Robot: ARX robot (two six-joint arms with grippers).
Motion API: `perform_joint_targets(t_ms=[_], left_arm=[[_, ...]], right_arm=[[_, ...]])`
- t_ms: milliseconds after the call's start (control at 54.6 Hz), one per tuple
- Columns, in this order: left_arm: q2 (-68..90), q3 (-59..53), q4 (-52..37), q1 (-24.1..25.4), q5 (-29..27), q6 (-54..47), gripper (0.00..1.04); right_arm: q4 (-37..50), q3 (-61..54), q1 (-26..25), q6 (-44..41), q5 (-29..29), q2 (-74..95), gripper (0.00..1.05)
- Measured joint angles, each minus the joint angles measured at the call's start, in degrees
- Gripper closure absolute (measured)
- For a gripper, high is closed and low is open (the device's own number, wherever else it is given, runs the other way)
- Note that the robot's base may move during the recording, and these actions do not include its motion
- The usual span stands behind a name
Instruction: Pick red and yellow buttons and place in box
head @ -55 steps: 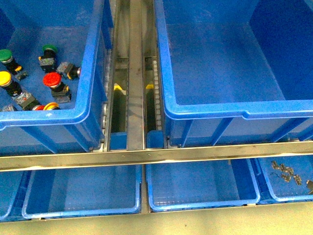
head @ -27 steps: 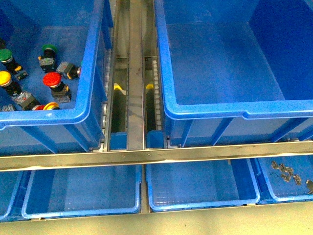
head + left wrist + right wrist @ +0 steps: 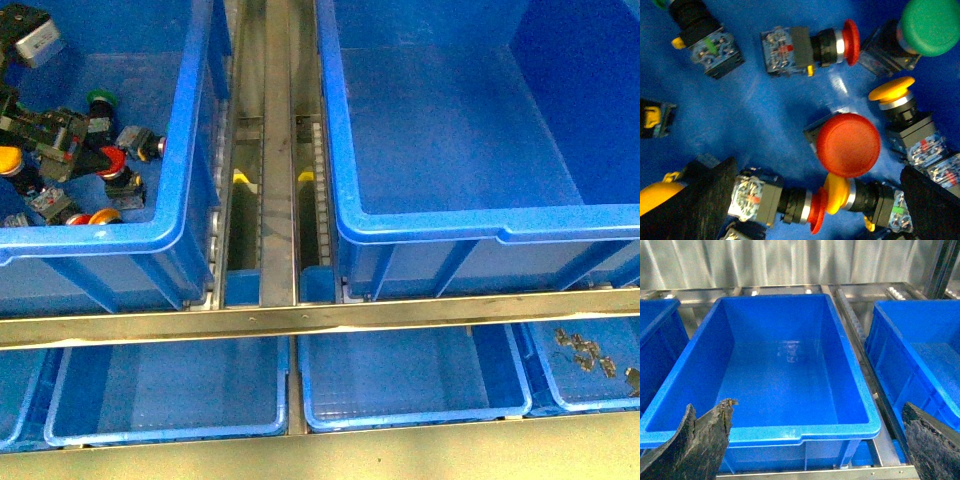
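Red and yellow buttons [image 3: 108, 162] lie beside a green one [image 3: 98, 98] in the left crate [image 3: 185, 150] in the front view, with the left gripper [image 3: 65, 140] low over them and the box [image 3: 480, 228] alongside on the right. In the left wrist view the jaws stand wide apart, with a red cap [image 3: 847, 145] between them. In the right wrist view the right gripper [image 3: 815, 455] is spread wide, holding nothing, above the box.

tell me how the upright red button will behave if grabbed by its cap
The red button looks like rigid plastic, so it probably won't squash. Its domed cap seems smooth, so a grip there may slip. It stands cap-up with the cap hiding most of its black body, so it is likely top-heavy and a nudge could tip it.
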State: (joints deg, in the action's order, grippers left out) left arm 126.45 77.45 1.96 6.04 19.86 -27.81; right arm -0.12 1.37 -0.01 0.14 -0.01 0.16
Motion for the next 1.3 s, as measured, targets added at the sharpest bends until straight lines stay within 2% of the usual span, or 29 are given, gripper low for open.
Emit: perform_joint_targets(t_ms=[403, 1044, 1099, 1300], left_arm=[[7.4, 7.6, 2.5, -1.8, -1.2, -1.9, 0.08], [9.2, 8.5, 2.6, -4.7, -1.2, -0.9, 0.08], [9.3, 8.5, 2.6, -4.7, -1.2, -0.9, 0.14], [9.3, 8.5, 2.5, -4.6, -1.3, -0.3, 0.46]], right_arm=[[0.0, 0.0, 0.0, 0.0, 0.0, 0.0, 0.06], [0.0, 0.0, 0.0, 0.0, 0.0, 0.0, 0.06], [0.0, 0.0, 0.0, 0.0, 0.0, 0.0, 0.06], [0.0, 0.0, 0.0, 0.0, 0.0, 0.0, 0.06]])
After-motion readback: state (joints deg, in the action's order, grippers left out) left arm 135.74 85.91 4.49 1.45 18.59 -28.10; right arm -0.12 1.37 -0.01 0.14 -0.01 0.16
